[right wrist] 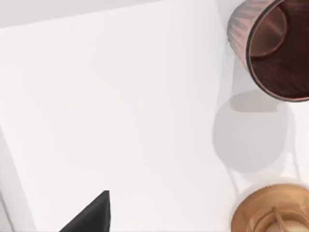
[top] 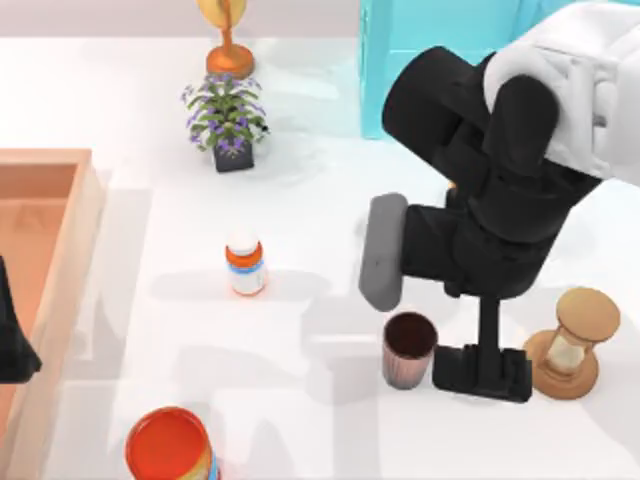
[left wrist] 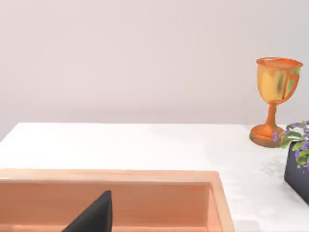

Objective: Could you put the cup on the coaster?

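Note:
The cup (top: 408, 348), a small dark brown ribbed tumbler with a maroon inside, stands upright on the white table right of centre, and the right wrist view looks down into the cup (right wrist: 277, 48). My right gripper (top: 483, 372) is low at the table just right of it, between cup and hourglass, open and holding nothing; one black fingertip (right wrist: 91, 217) shows. The coaster is not in view. My left gripper (top: 12, 345) is parked at the left edge over the wooden tray.
A wooden hourglass (top: 575, 340) stands close to the gripper's right. A white bottle with an orange band (top: 245, 262) is mid-table, an orange-red-topped canister (top: 170, 448) at the front, a potted plant (top: 227, 118) and gold goblet (top: 227, 40) at the back. The wooden tray (top: 60, 260) lines the left side.

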`<control>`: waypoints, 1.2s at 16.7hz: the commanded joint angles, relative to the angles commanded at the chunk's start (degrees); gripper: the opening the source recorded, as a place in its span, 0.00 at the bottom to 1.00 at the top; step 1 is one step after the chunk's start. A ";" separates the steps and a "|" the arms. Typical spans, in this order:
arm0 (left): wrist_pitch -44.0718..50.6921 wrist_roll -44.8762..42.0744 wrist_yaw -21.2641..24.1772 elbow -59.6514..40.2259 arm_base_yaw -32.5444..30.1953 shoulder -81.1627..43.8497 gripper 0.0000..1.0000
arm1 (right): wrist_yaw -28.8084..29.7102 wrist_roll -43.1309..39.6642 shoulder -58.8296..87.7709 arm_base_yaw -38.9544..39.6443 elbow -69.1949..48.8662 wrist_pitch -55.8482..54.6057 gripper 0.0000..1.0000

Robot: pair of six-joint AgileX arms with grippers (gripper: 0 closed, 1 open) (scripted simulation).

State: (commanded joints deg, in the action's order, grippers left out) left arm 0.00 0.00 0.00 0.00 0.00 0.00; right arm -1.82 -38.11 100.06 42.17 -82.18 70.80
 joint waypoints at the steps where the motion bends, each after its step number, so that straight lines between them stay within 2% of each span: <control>1: 0.00 0.00 0.00 0.00 0.00 0.00 1.00 | 0.35 -1.51 2.38 0.84 -3.23 1.55 1.00; 5: 0.00 0.00 0.00 0.00 0.00 0.00 1.00 | 1.64 -5.61 7.63 2.75 -10.87 4.52 1.00; 13: 0.00 0.00 0.00 0.00 0.00 0.00 1.00 | 1.75 -5.97 7.93 2.72 -10.32 3.62 1.00; 20: 0.00 0.00 0.00 0.00 0.00 0.00 1.00 | 1.80 -5.73 11.43 3.02 2.73 -13.51 1.00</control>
State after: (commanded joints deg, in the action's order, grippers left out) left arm 0.00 0.00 0.00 0.00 0.00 0.00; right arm -0.02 -43.84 111.49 45.19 -79.45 57.29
